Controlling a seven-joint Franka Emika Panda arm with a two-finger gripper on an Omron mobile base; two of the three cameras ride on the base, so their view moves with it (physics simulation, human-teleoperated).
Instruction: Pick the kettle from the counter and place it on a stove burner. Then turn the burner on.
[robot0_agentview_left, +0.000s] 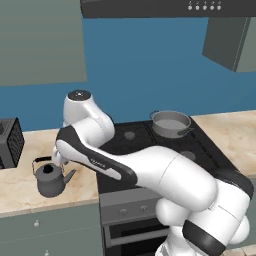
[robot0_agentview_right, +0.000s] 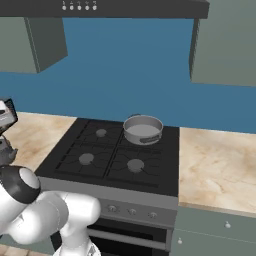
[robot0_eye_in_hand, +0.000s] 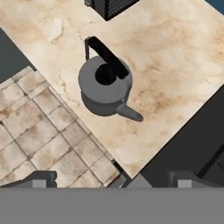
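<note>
Claw: the two small dark finger tips of the claw (robot0_eye_in_hand: 111, 179) stand wide apart at the bottom of the hand view, with nothing between them; it hangs above the table, clear of everything.
Kettle: a small squat dark grey kettle (robot0_eye_in_hand: 105, 85) with a black arched handle, a black lid knob and a short spout stands upright on the table, under the claw and off its centre line in the hand view. In the left base view the kettle (robot0_agentview_left: 50, 179) sits near the front edge, its spout turned toward the stove, just beside the white forearm.
Table: a beige marble-look table (robot0_eye_in_hand: 175, 57) with faint brown veins carries the kettle; the same table (robot0_agentview_left: 20, 187) lies left of the stove above grey-green cabinet fronts, and more of it continues on the stove's other side (robot0_agentview_right: 215, 165).
Black box: a dark appliance with a grille face (robot0_agentview_left: 10, 142) stands on the table behind the kettle, apart from it.
Stove: a black cooktop with cast grate bars (robot0_agentview_right: 107, 150) lies between the two table stretches, small grey knobs along its front.
Burner: the front round flat grey disc burner (robot0_agentview_right: 86, 159) is bare, well apart from the kettle.
Pot: a wide shiny silver pot with two side handles (robot0_agentview_right: 143, 129) sits on a rear burner.
Floor: beige stone tiles (robot0_eye_in_hand: 39, 131) show below the table edge.
</note>
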